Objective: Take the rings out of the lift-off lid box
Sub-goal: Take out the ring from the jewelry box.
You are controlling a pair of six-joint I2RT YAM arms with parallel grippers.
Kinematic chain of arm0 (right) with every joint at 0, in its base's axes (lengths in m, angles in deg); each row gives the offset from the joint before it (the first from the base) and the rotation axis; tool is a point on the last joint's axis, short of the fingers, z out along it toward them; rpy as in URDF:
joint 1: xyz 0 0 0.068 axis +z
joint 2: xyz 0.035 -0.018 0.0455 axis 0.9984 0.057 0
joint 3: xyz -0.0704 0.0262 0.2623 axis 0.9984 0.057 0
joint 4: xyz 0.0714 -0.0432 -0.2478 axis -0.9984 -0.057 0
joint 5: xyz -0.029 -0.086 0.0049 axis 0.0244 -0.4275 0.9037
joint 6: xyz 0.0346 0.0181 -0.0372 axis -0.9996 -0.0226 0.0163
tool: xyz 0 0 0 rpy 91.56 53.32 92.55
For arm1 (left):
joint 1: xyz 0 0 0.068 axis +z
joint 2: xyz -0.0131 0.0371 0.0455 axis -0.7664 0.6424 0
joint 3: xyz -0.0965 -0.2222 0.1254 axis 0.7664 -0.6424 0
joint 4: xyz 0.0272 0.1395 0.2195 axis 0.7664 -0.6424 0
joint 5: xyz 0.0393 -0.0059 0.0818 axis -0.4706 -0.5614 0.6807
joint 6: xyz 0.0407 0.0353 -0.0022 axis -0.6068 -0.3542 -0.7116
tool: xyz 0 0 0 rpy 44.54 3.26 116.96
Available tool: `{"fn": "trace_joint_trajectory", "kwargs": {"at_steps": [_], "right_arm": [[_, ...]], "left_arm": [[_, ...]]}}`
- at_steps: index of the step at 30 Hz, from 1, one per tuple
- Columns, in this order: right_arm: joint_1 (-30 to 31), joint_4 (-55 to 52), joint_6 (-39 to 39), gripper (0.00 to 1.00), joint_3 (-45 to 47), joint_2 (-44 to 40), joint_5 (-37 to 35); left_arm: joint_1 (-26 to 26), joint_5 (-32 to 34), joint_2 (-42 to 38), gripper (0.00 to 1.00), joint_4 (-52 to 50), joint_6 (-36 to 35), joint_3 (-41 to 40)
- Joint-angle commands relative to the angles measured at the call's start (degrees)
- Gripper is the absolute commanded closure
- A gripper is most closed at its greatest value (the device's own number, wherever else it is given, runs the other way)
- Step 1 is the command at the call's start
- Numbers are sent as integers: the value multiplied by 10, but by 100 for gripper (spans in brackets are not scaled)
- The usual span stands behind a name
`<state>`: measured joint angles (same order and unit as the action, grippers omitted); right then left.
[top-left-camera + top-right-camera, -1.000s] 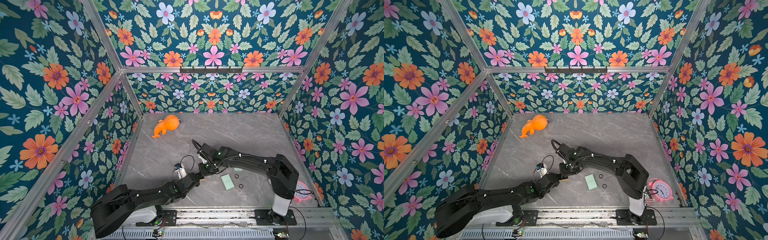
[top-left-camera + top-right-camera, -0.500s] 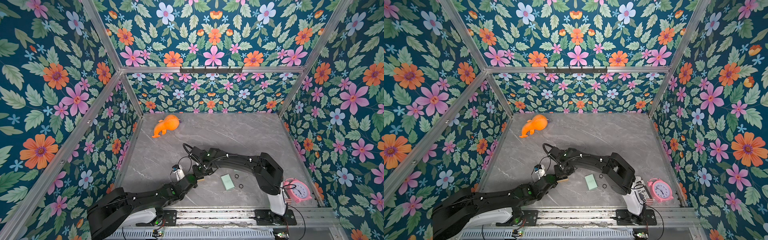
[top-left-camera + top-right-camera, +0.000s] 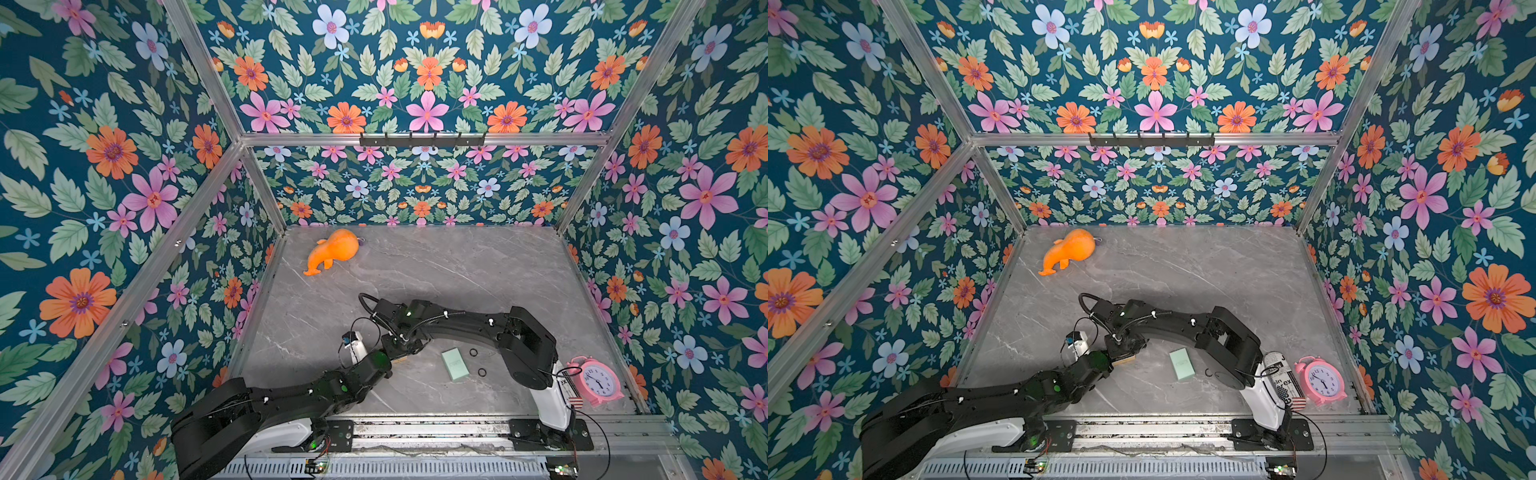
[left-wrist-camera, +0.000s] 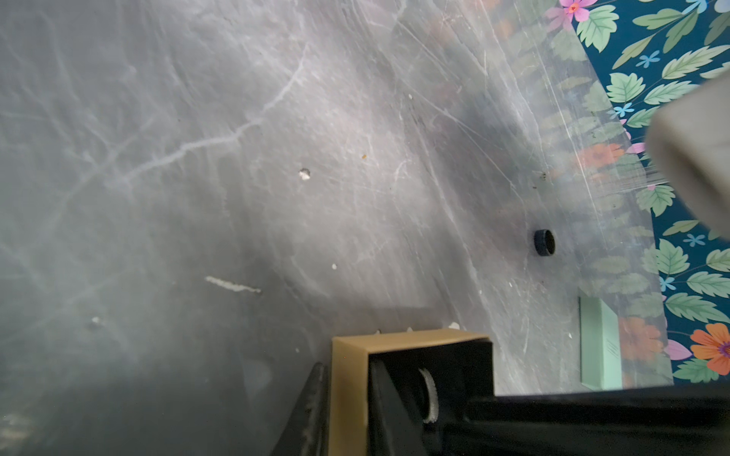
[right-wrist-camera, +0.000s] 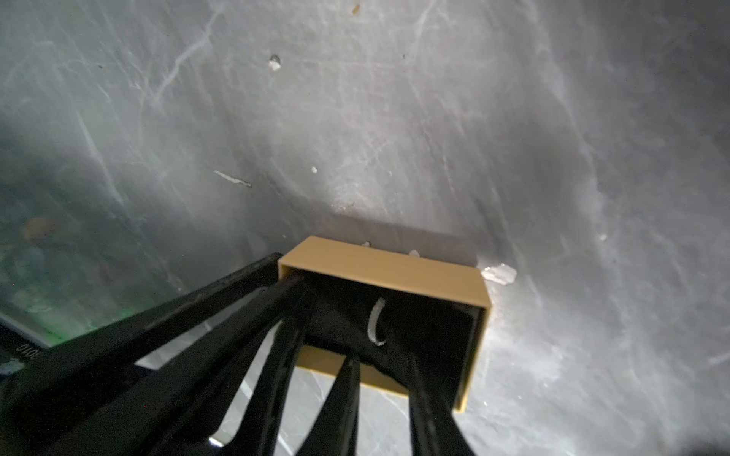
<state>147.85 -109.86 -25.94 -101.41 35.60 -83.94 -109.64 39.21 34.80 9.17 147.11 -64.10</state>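
Standing at the rail side: left gripper (image 4: 343, 373) is part open astride one wall of the small open tan cardboard box (image 5: 389, 272) with black lining, one finger outside and one inside. The box is low over the grey marble tabletop (image 3: 457, 282), near the front, about mid-table; can't tell if it's fully down. Right gripper (image 5: 381, 355) is in from the other side, fingers down inside the same box. Its jaws are a narrow gap apart, with the tips lost against the black lining, so can't tell if they pinch anything. A pale glittery curved band (image 5: 375, 321) sits in the box just past those fingers, ring-like and half hidden. Right of the box and apart from it, a flat mint-green rectangular lid (image 3: 455, 364) lies on the table. Two thin black rings (image 3: 473, 353) are out on the table just right of the lid, the second ring (image 3: 482, 372) nearer the rail. Left wrist view shows one dark ring on edge (image 4: 544, 242). Further right, by the wall: a newsprint-patterned cylinder (image 3: 1281, 380) and a pink alarm clock (image 3: 598, 380). In the far back left corner is an orange toy (image 3: 332, 251).
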Motion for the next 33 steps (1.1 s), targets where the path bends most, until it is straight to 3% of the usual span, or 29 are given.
{"fn": "trace_joint_trajectory", "kwargs": {"at_steps": [1,22,28,33], "right_arm": [[4,-9,-3,76,-6,3,-10],[3,-28,-2,80,-33,49,-15],[3,-32,-2,86,-39,49,-17],[3,-24,-1,98,-37,37,-9]], "left_arm": [[0,4,-1,77,12,-5,0],[-1,3,-4,79,15,-4,-6],[0,2,-1,79,17,-3,-9],[0,1,4,79,18,-3,-9]]}}
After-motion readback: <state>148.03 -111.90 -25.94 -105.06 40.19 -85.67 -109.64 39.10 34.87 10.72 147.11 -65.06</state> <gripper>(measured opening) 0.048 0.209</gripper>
